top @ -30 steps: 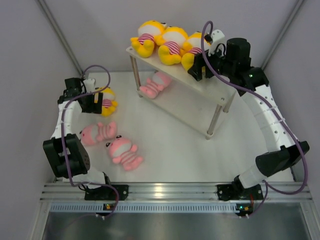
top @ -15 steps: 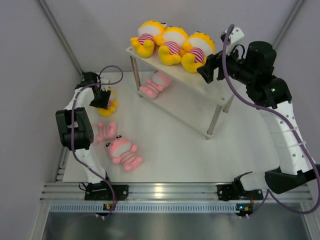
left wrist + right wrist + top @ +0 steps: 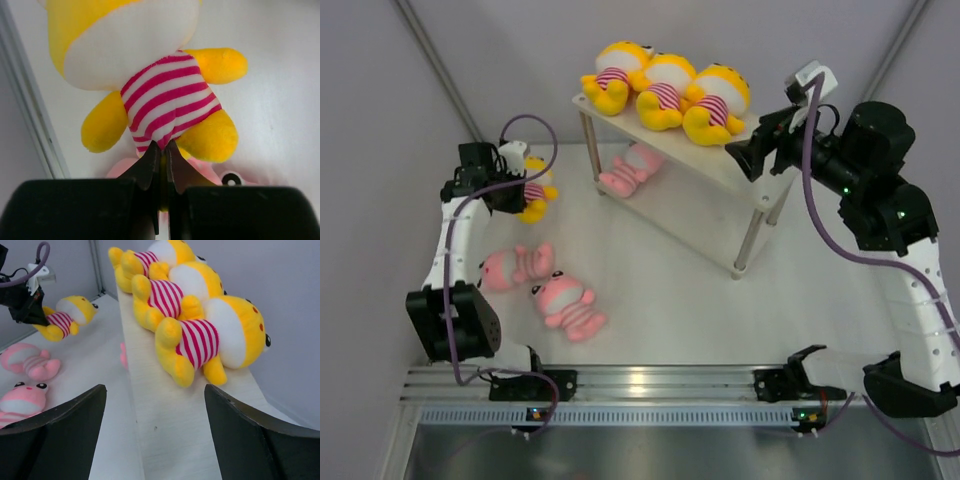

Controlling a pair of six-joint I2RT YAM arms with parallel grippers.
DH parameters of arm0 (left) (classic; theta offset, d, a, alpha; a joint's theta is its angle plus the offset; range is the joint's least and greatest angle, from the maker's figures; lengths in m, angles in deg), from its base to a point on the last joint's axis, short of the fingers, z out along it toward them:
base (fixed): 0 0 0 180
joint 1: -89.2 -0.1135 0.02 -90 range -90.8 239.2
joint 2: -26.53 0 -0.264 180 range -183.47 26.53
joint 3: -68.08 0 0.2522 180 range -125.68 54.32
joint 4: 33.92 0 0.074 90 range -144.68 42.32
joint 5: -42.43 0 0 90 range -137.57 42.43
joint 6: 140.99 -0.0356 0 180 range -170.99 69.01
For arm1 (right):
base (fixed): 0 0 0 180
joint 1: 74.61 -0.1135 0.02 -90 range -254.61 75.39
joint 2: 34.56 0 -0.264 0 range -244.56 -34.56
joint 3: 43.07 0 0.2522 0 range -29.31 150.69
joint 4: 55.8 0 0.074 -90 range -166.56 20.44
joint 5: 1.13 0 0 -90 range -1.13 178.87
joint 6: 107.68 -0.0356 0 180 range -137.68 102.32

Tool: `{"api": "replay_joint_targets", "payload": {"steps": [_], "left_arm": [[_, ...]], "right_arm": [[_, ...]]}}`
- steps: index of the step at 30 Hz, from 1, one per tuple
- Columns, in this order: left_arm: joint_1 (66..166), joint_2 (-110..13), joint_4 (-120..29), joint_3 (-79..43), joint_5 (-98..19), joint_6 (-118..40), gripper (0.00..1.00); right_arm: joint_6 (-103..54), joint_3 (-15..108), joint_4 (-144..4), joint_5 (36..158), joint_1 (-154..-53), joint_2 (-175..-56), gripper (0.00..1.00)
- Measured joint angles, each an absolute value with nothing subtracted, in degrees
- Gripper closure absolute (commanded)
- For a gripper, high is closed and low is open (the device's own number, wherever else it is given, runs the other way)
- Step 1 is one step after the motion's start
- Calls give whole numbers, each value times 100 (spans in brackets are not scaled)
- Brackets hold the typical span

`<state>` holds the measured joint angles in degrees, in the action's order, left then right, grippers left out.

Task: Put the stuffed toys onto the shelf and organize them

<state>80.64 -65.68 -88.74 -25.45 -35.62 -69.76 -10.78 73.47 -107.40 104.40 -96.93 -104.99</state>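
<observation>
The shelf [image 3: 715, 160] carries three yellow stuffed toys [image 3: 665, 90] in a row on its top board; one pink toy [image 3: 628, 172] lies beneath that board. Two pink toys [image 3: 568, 300] wait on the surface [image 3: 700, 290], so roughly half seems done. The left pincer [image 3: 163, 147] pinches a fourth yellow toy [image 3: 160, 100] by its striped bottom at far left; the right pincer [image 3: 154, 387] hangs spread by the shelf.

Yellow stuffed toy [image 3: 165, 105] of soft, fuzzy plush cloth. Shelf [image 3: 170, 430] top board is pale, matt and smooth. Shelf legs [image 3: 748, 243] are shiny metal. White table [image 3: 670, 295] is smooth.
</observation>
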Motion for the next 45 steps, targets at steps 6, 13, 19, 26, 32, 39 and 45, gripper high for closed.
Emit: {"api": "replay_joint_targets", "payload": {"steps": [6, 13, 19, 26, 32, 39, 45], "left_arm": [[8064, -4858, -9451, -3186, -2815, -6875, 100], [8064, -4631, -10588, -3697, -2026, -6683, 100], [8064, -4517, -11351, -3894, -1508, -6558, 100], [8068, -4229, -11724, -4079, -1073, -6502, 100], [8079, -4222, -11893, -4079, -931, -6484, 100], [8112, -4238, -12054, -4136, -686, -6478, 100], [8114, -4314, -12175, -4368, -625, -6469, 85]], "right_arm": [[-746, 7374, -10349, 10722, -10690, -10359, 21], [-121, 7459, -9479, 10978, -12369, -11448, 21], [78, 7701, -9081, 11170, -13016, -12965, 21], [330, 7955, -9053, 11292, -13199, -13826, 19], [537, 7955, -8808, 11349, -13199, -13959, 24], [555, 7990, -8625, 11518, -13195, -14226, 60], [697, 8036, -8699, 11660, -13195, -14241, 100]]}}
